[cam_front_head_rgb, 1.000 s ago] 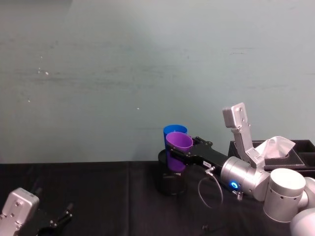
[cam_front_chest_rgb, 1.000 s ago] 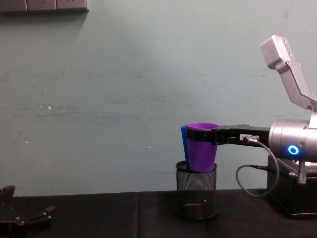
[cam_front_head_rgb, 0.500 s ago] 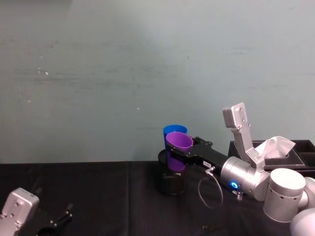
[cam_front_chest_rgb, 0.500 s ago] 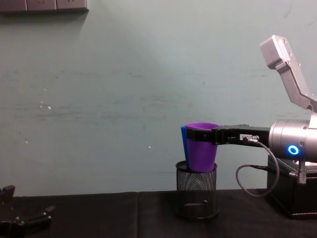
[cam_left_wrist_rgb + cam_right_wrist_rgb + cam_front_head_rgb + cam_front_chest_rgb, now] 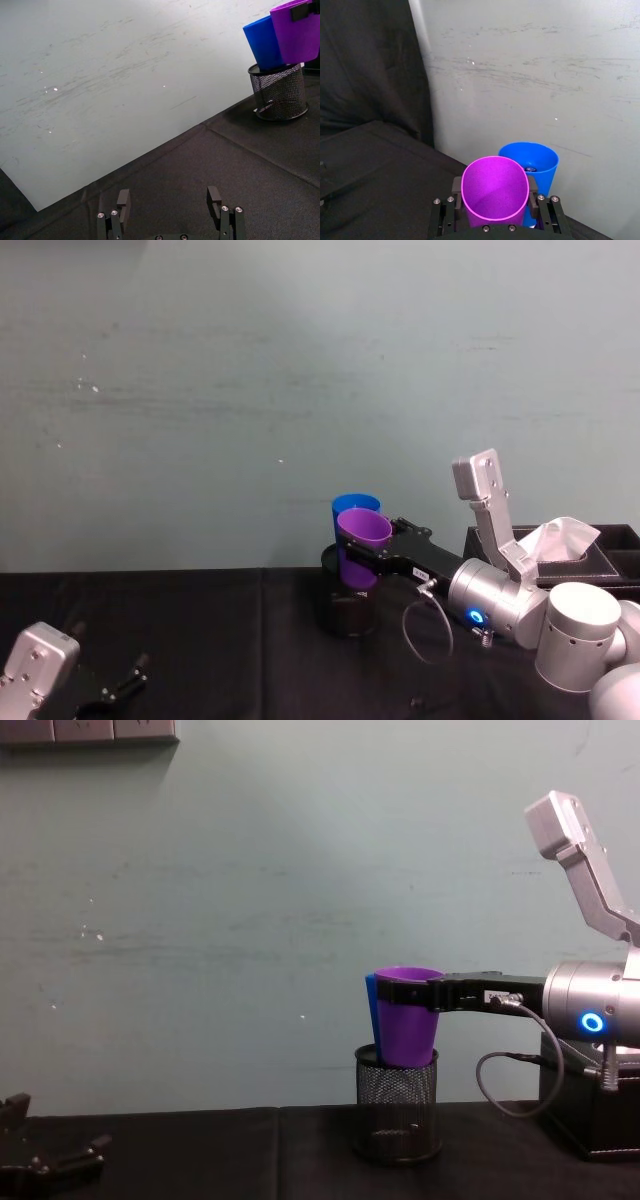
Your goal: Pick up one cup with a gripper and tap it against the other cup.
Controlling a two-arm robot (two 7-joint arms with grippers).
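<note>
My right gripper (image 5: 366,546) is shut on the purple cup (image 5: 362,530) and holds it upright just above a black wire-mesh pen holder (image 5: 350,615). The blue cup (image 5: 355,504) stands in that holder right behind the purple one. The two cups sit side by side (image 5: 297,35) (image 5: 262,45), and I cannot tell whether they touch. From the right wrist, the purple cup (image 5: 495,192) sits between the fingers, with the blue cup (image 5: 532,157) just beyond. My left gripper (image 5: 169,196) rests open and low at the table's near left (image 5: 115,690).
A black box (image 5: 600,545) with white tissue stands at the far right, behind my right arm. The pale green wall runs close behind the cups. Black cloth (image 5: 200,165) covers the table between the left gripper and the holder (image 5: 397,1110).
The left arm has not moved in the head view. The right gripper and both cups hold the same place.
</note>
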